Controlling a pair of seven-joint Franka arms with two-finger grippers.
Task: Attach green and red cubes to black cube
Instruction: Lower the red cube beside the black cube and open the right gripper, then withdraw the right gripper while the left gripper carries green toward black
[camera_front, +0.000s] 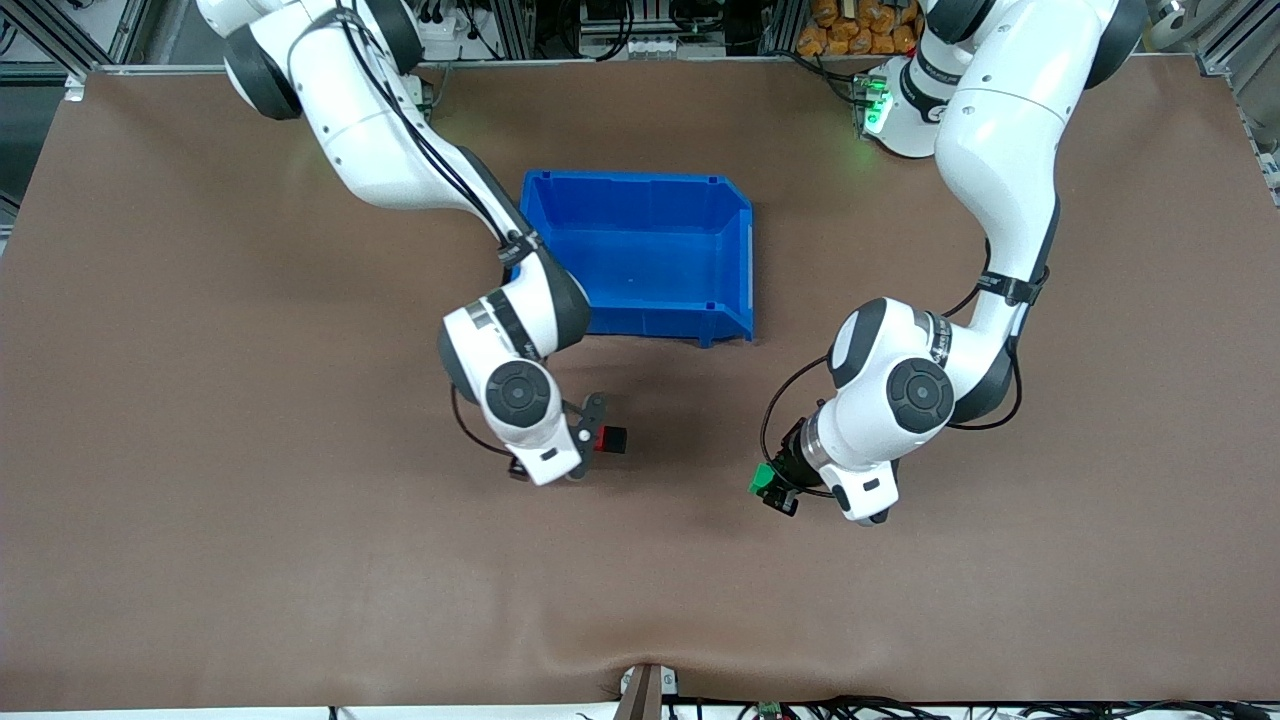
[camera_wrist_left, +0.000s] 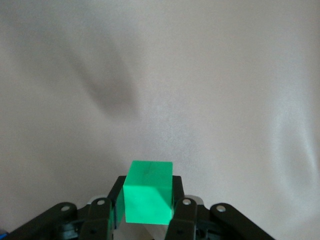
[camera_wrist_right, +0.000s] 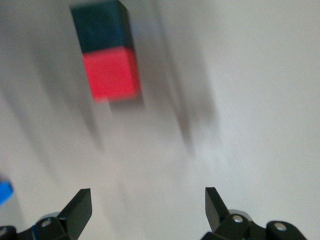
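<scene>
A big brown mat (camera_front: 200, 450) covers the whole table. It is smooth, with soft wrinkles near the bottom middle of the front view, where a small dark clip (camera_front: 640, 690) pokes up at the edge. Along the top of that view stand metal frame bars (camera_front: 120, 30), cables and some orange things (camera_front: 860, 25) on a shelf. A small green light (camera_front: 878, 108) glows at the base of the left arm, in the upper right part of the front view.

A blue bin (camera_front: 735, 250) sits in the upper middle of the front view. It looks empty inside.

The red cube (camera_front: 607, 439) and the black cube (camera_front: 617, 437) lie on the mat just below the bin in the front view, nearer to the front camera than the bin. They touch each other, side by side. In the right wrist view they show at the upper left, the red cube (camera_wrist_right: 111, 74) stuck against the black cube (camera_wrist_right: 101, 27).

The right gripper (camera_front: 588, 435) is low, right by these two cubes. Its fingers (camera_wrist_right: 80, 205) are spread wide apart and hold nothing.

The left gripper (camera_front: 772, 490) is in the lower middle-right part of the front view, over bare mat. Its fingers (camera_wrist_left: 186, 212) squeeze the green cube (camera_wrist_left: 148, 192) from both sides. The green cube is well apart from the red and black cubes.
</scene>
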